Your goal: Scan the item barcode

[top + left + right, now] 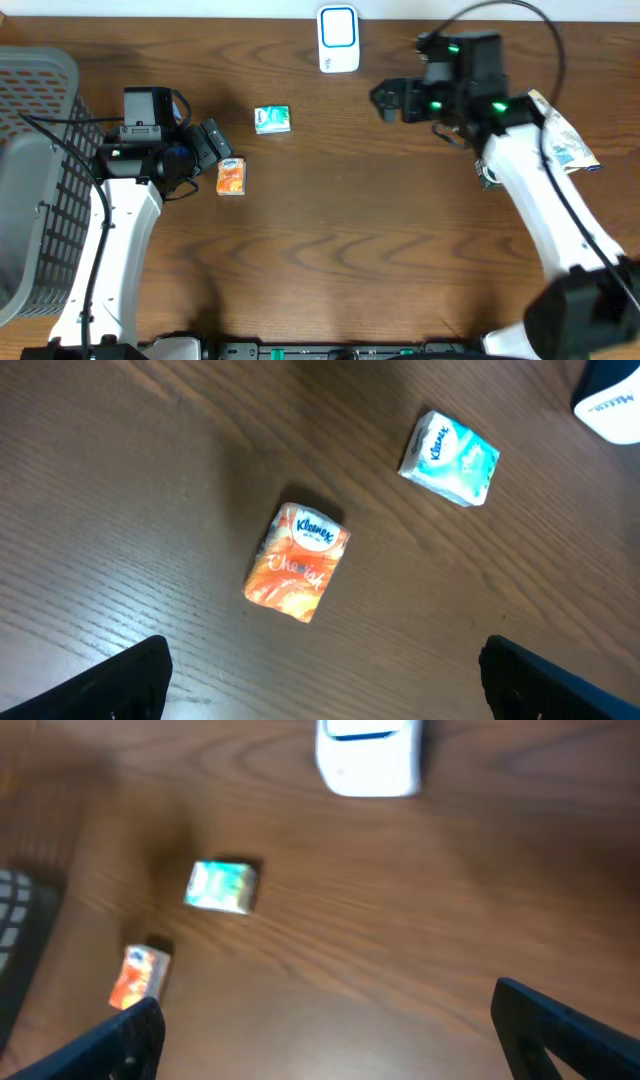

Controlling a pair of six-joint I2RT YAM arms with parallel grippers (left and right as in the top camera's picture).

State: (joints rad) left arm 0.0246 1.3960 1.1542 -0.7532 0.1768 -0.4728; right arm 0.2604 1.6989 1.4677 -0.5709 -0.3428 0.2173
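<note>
An orange Kleenex tissue pack [231,176] [297,562] [139,976] lies flat on the wooden table just in front of my left gripper [220,148] [322,665], which is open and holds nothing. A teal tissue pack [272,119] [450,458] [221,886] lies a little farther back, free of both grippers. The white scanner with a blue face [339,38] [368,756] stands at the table's back edge. My right gripper [384,100] [328,1008] hangs open and empty to the right of the scanner, pointing left towards the packs.
A grey mesh basket [35,120] stands at the far left beside the left arm. A crinkled white and blue package [568,140] lies at the right edge, partly under the right arm. Bare wood fills the middle and front of the table [350,260].
</note>
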